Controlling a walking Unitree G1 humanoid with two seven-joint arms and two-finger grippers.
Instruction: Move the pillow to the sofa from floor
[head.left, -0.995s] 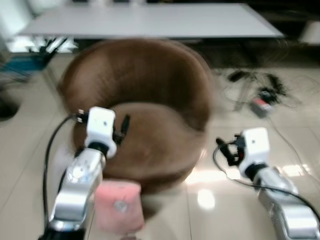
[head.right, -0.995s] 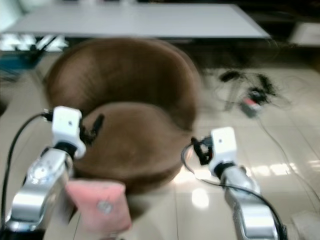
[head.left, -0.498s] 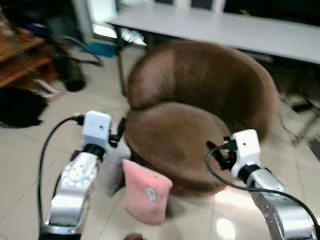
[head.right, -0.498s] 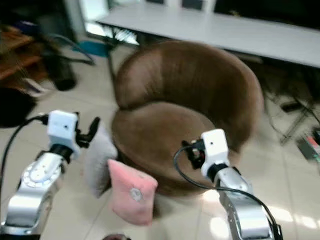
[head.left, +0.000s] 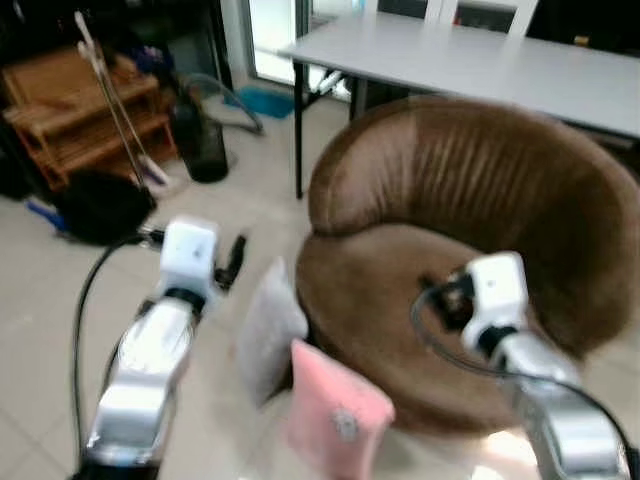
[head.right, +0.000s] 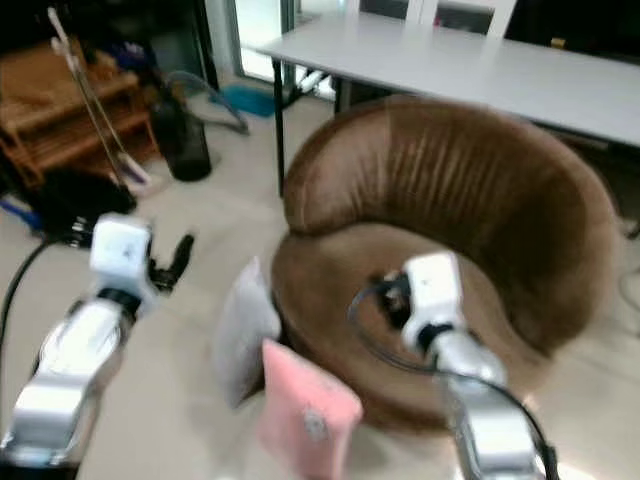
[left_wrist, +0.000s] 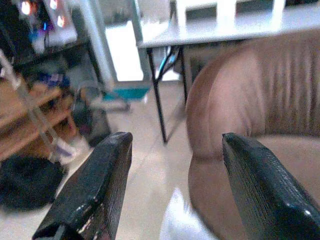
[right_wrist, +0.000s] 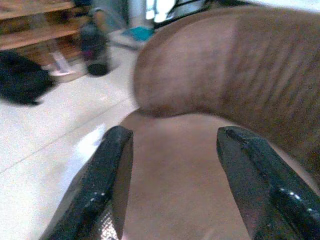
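Observation:
A pink pillow (head.left: 335, 420) stands on the tiled floor against the front of a round brown sofa chair (head.left: 470, 230). Beside it a pale grey pillow (head.left: 268, 328) leans on the chair's left side. My left gripper (head.left: 232, 262) hovers open above the floor, to the left of the grey pillow, holding nothing. My right gripper (head.left: 445, 295) is held open over the chair's seat (right_wrist: 185, 170), empty too. The left wrist view looks past its open fingers (left_wrist: 92, 190) at the chair's backrest (left_wrist: 250, 95) and a corner of the grey pillow (left_wrist: 177, 220).
A grey table (head.left: 470, 60) stands behind the chair. At the left are a wooden shelf (head.left: 80, 120), a dark bin (head.left: 200, 145), a black bag (head.left: 95, 205) and a blue item (head.left: 262, 100) on the floor. Bare tiles (head.left: 60, 330) lie at the left front.
The view has swung left, so the chair now sits to the right and the shelf corner has come into sight. The grey pillow shows more fully. Both grippers stay open.

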